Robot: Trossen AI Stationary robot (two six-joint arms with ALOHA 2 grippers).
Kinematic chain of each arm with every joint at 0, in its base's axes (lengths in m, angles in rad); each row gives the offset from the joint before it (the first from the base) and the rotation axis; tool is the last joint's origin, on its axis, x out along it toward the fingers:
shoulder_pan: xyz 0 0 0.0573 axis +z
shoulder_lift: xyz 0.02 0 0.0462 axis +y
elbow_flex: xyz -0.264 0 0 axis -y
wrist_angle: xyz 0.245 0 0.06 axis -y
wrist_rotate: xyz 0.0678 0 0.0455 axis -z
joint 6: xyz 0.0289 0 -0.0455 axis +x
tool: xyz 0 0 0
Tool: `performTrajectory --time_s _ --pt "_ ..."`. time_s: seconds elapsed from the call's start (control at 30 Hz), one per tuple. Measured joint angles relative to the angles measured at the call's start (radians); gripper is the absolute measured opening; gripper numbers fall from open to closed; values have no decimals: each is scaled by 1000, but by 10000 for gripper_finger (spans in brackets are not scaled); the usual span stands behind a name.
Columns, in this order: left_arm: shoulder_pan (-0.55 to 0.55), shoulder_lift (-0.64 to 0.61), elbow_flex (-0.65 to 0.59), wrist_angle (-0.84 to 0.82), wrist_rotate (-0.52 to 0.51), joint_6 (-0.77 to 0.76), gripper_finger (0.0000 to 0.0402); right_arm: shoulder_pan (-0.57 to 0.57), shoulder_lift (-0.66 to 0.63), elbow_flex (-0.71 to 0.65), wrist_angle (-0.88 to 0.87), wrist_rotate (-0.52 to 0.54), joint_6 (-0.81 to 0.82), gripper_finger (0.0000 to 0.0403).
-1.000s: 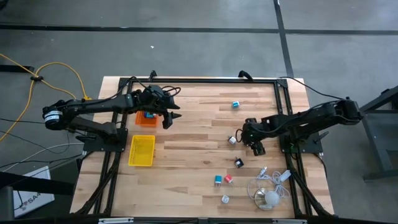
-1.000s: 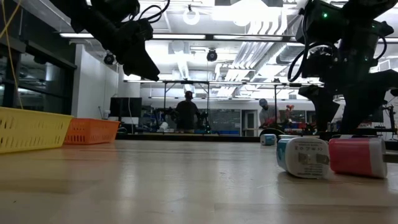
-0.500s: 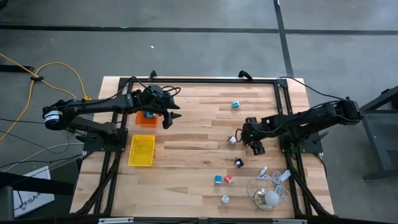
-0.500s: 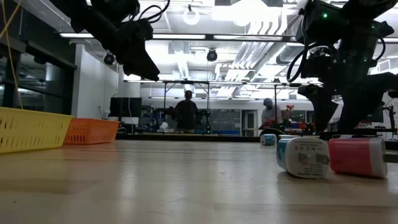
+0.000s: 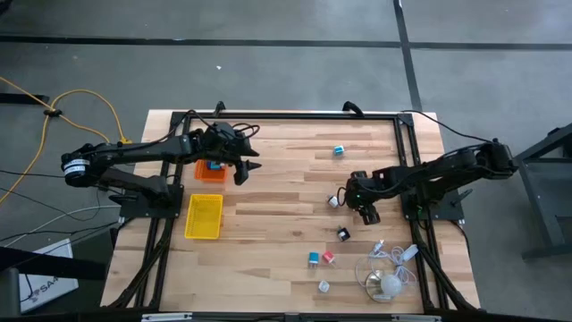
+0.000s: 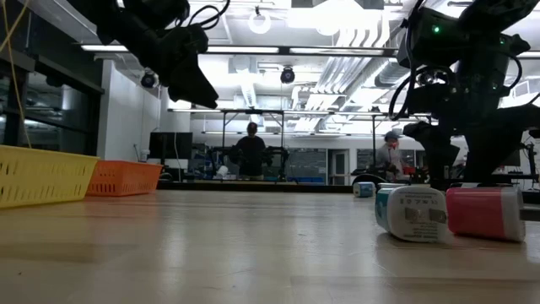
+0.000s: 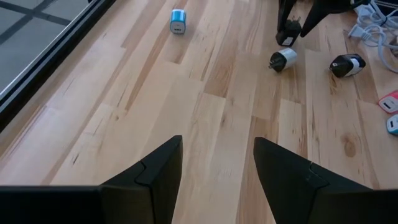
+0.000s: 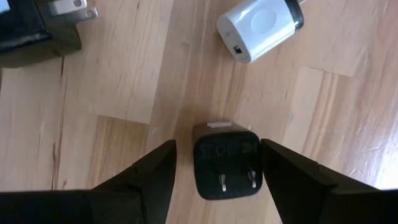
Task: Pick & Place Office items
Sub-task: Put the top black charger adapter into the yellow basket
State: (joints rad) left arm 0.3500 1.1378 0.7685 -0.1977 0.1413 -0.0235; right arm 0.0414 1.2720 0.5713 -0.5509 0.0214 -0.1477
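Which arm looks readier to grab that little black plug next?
The right. Its open gripper already straddles the black plug on the table, while the left gripper hangs open beside the orange tray.

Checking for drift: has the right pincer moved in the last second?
Yes, slightly. In the low view the right pincer sits a touch lower, toward the black charger; the white plug stays put.

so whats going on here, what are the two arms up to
The right pincer is low over the table, open, its fingers either side of a small black plug adapter lying prongs-up; nothing is gripped yet. A white adapter lies just beyond it. The left pincer hangs open and empty near the orange tray, which already holds a small blue item. The yellow tray looks empty. More small pieces sit scattered near the white cable bundle.
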Motion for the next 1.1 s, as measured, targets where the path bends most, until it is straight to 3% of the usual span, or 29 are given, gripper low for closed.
performTrajectory --time_s 0.37,0.73,0.97,1.1 --pt "0 0 0 28 0 0 191 0 0 0 2 7 -9 214" --pt "0 0 0 27 0 0 191 0 -1 0 1 5 -10 141" --pt "0 0 0 27 0 -1 191 0 -1 0 1 2 -14 154" --pt "0 0 0 27 0 -1 191 0 -1 0 1 2 -14 141"
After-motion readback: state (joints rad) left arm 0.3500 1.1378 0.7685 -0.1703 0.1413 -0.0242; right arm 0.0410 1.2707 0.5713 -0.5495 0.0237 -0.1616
